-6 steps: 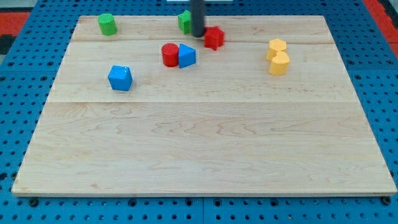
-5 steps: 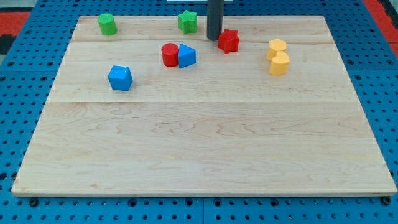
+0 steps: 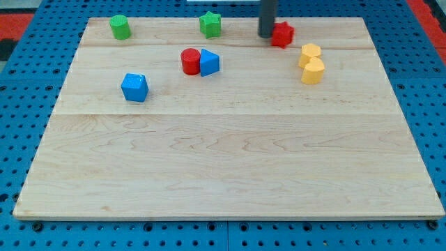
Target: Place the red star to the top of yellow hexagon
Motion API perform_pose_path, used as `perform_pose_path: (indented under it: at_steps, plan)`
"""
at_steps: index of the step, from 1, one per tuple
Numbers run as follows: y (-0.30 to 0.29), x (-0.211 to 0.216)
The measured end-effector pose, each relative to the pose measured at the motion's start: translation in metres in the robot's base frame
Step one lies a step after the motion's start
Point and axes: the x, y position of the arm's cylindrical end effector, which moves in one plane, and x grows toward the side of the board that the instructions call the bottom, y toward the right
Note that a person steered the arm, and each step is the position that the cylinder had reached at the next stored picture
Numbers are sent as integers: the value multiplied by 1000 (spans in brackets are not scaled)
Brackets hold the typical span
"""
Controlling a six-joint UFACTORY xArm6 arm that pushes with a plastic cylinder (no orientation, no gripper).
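Wooden worktop (image 3: 230, 160) on a blue pegboard, with the rod's tip (image 3: 267, 36) set against the red star (image 3: 283, 33).

No gripper is fitted, so no open or closed state applies; the tip is seen touching the star's left side, near the view's top. The red star lies up and to the left of the two yellow blocks (image 3: 311, 63), close but apart; the farther one is the hexagon. A green star (image 3: 210, 24), green cylinder (image 3: 120, 27), red cylinder (image 3: 189, 61) touching a blue triangular block (image 3: 209, 63), and a blue cube (image 3: 134, 88) are shown further left.
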Motion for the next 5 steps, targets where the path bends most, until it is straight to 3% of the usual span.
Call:
perform_pose_path:
  at_steps: [2, 5]
  plan:
    - [-9, 24]
    - [65, 6]
